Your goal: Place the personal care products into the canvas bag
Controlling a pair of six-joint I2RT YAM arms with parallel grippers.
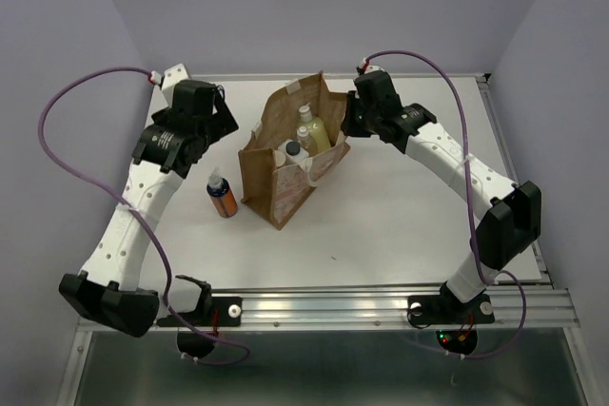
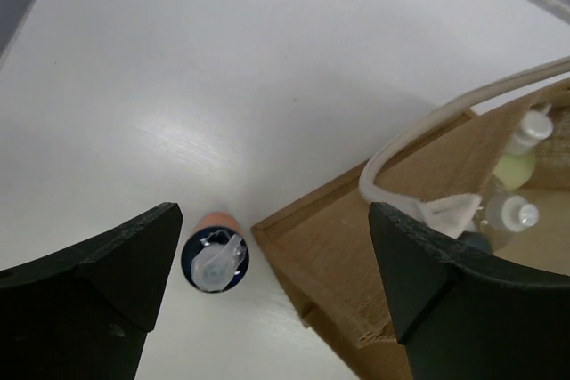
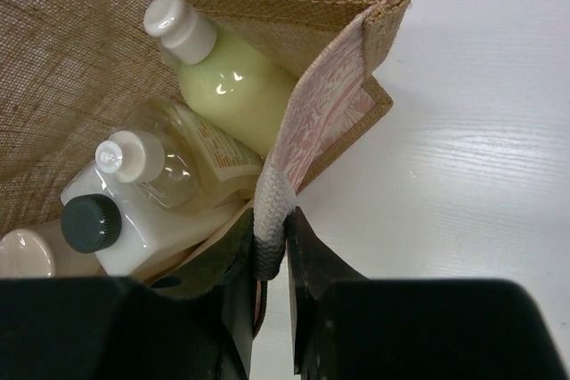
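Two-arm station, seen from above and from both wrists. We are viewing the canvas bag point(image 1: 285, 187) standing upright and open-topped at mid-table. The right gripper point(image 3: 267, 238) is pinching the bag's cream strap point(image 3: 272, 211) at the rim of the pink patterned panel, with its jaws narrowed to the thickness of the strap. Just beyond those jaws, inside the bag, we are seeing the pale yellow-green bottle point(image 3: 236, 86), the amber bottle point(image 3: 169, 162) with a white cap, and the white square bottle point(image 3: 142, 238) with a black cap, all leaning together. The left gripper point(image 2: 272, 220) is hanging with its jaws spread wide and holding nothing. The orange bottle point(image 2: 215, 260) is standing on the table point(image 2: 267, 60) below that gap, nearer one finger and touching neither. It is sitting just beside the bag's outer wall, apart from it.
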